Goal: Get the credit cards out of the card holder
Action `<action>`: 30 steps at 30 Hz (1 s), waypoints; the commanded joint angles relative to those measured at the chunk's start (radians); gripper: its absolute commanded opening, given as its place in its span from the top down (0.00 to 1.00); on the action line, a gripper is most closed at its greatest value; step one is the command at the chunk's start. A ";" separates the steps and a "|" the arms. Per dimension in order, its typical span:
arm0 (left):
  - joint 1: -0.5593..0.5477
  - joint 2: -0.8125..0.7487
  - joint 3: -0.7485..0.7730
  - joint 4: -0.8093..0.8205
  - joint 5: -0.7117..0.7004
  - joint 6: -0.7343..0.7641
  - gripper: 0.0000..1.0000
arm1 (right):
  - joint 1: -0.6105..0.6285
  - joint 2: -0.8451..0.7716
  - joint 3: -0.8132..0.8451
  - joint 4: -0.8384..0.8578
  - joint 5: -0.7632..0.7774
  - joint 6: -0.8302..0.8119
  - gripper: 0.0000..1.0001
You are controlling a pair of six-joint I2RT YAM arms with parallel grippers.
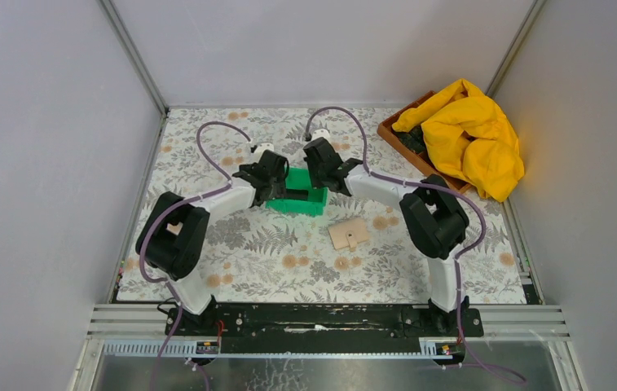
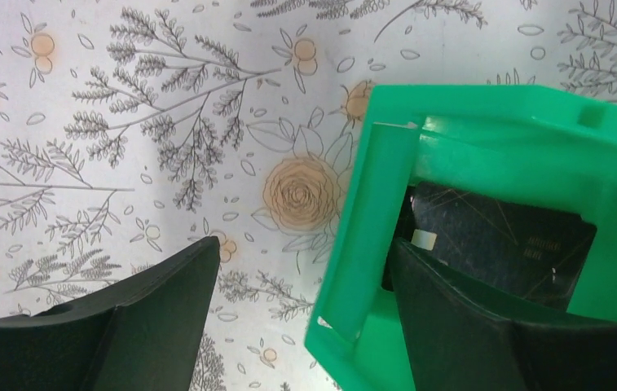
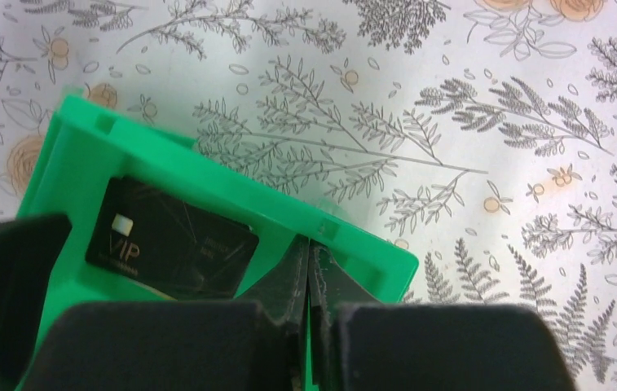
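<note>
The card holder (image 1: 348,234) lies just nearward of the green bin (image 1: 297,205), closer to the right gripper (image 3: 309,261) (fingers pressed together) than to the wide-open left gripper (image 2: 305,252).

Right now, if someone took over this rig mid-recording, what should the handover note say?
Left hand: open, straddling a wall of the green bin.
Right hand: shut on nothing, just inside the bin's wall.
Black card: lying in the bin.
Card holder: flat on the table beside the bin, no hand on it.
Done: at least one card is out.
Left: other cards not visible; check the holder.
</note>
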 commanded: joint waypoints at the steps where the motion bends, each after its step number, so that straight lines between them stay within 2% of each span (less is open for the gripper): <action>1: 0.000 -0.057 -0.040 -0.028 0.054 -0.035 0.17 | -0.017 0.046 0.100 -0.029 0.034 -0.016 1.00; 17: -0.123 -0.157 -0.183 -0.019 0.129 -0.167 0.20 | -0.017 0.154 0.291 -0.059 -0.038 -0.022 1.00; 30: -0.149 -0.229 -0.177 -0.027 0.142 -0.197 0.20 | -0.018 0.237 0.408 -0.044 -0.145 0.007 0.99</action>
